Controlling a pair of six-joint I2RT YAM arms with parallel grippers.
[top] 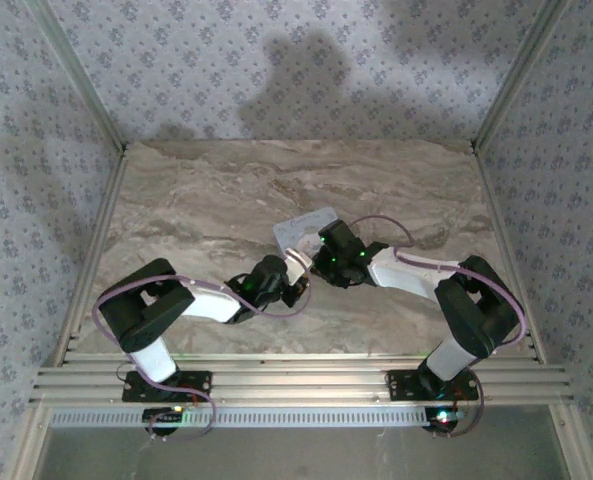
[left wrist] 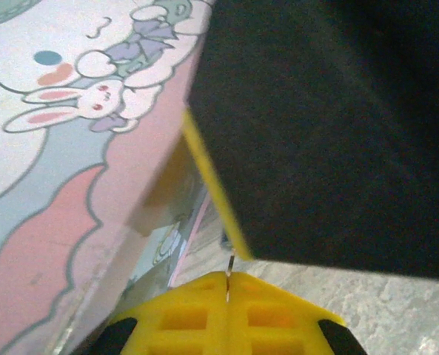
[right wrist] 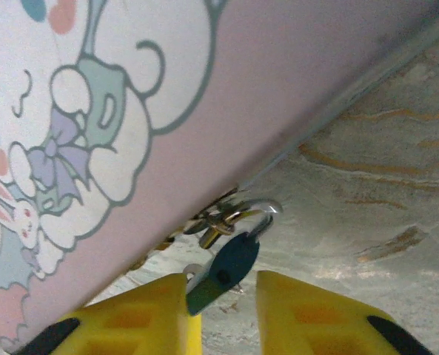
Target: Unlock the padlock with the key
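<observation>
The tiny teal-blue padlock [right wrist: 232,260] hangs by its shackle [right wrist: 262,211] from the clasp of the pale blue picture tin [right wrist: 130,111]. My right gripper [right wrist: 223,279] is open around it: the lock's body rests against the left finger [right wrist: 141,310], with a gap to the right finger [right wrist: 315,314]. My left gripper [left wrist: 227,276] is shut on the key [left wrist: 229,266], whose thin metal blade sticks out between the closed yellow fingertips beside the tin [left wrist: 49,170]. The dark block with a yellow edge [left wrist: 330,126] above the key is part of the right gripper. From above, both grippers [top: 288,287] [top: 318,266] meet at the tin's near edge [top: 301,226].
The tin lies on the marbled tabletop [top: 206,200], about mid-table. Patterned walls with metal corner posts [top: 76,80] enclose the table on three sides. The arms' cables [top: 126,290] loop near their bases.
</observation>
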